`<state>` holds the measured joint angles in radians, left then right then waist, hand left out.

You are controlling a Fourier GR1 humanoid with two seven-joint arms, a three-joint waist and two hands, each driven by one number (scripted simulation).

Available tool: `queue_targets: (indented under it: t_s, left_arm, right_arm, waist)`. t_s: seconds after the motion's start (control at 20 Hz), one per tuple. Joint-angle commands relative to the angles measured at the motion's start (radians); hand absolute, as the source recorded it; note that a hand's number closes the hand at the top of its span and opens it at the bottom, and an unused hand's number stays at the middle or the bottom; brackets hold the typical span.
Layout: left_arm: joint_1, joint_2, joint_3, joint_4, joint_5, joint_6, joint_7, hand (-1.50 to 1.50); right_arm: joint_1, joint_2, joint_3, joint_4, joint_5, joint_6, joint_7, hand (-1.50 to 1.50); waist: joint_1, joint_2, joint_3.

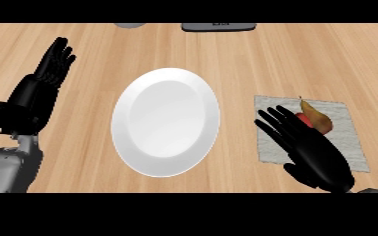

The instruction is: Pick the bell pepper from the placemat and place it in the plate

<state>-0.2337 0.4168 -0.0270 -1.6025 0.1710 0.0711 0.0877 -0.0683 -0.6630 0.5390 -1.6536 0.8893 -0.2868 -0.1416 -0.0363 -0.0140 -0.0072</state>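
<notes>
bell pepper [319,121]: on the placemat [348,130], in the far half of it, at the right of the scene. it shows as an orange-brown tapering body with a red patch on its left side and a thin stalk pointing far. its near-left part is hidden behind the right hand, so its full outline cannot be told. it is not in the plate.

right hand [314,152]: over the placemat, entering from the near right corner. the fingers are straight and spread, pointing far and left, with the thumb out on the near side. nothing is held. the fingertips lie over the placemat, left of the bell pepper; whether the hand touches it cannot be told from this view.

placemat: pale grey, rough-textured, rectangular, flat on the counter [258,55]. it sits right of the plate, apart from it, with a strip of bare wood between the 2.

plate [122,130]: white, round, in the middle of the counter. nothing lies in it.

left hand [48,72]: at the left edge of the view, open, fingers straight and pointing far, holding nothing. it is at rest, well apart from the plate.

counter: light wood grain. at the far edge 2 items are cut off by the view: a grey rounded object [129,25] left of centre and a dark flat object [218,26] right of it. neither can be identified.
</notes>
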Motion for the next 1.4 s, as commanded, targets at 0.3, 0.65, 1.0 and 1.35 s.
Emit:
queue_targets:
  t_s: [0.3, 0.65, 1.0, 1.35]
  left_arm:
    - [-0.024, -0.021, -0.012, 0.023, -0.023, 0.003, -0.009, 0.00]
    - [-0.006, -0.033, 0.027, 0.047, -0.035, -0.050, -0.050, 0.00]
    - [-0.110, -0.065, 0.031, 0.079, -0.053, -0.050, 0.010, 0.00]
    - [-0.073, -0.103, 0.025, 0.092, -0.114, -0.057, -0.038, 0.00]
  right_arm:
    - [-0.015, -0.015, 0.083, -0.194, 0.273, 0.546, 0.559, -1.50]
    - [-0.046, 0.065, 0.058, -0.191, 0.355, 0.682, 0.602, -1.50]
    - [-0.100, 0.129, 0.021, -0.092, 0.455, 0.727, 0.649, -1.50]
    - [-0.119, 0.192, -0.035, 0.082, 0.507, 0.660, 0.595, -1.50]
  waist:
    - [0.016, 0.011, 0.003]
    - [0.033, 0.014, 0.007]
    - [0.032, 0.015, 0.007]
    - [0.035, 0.015, 0.007]
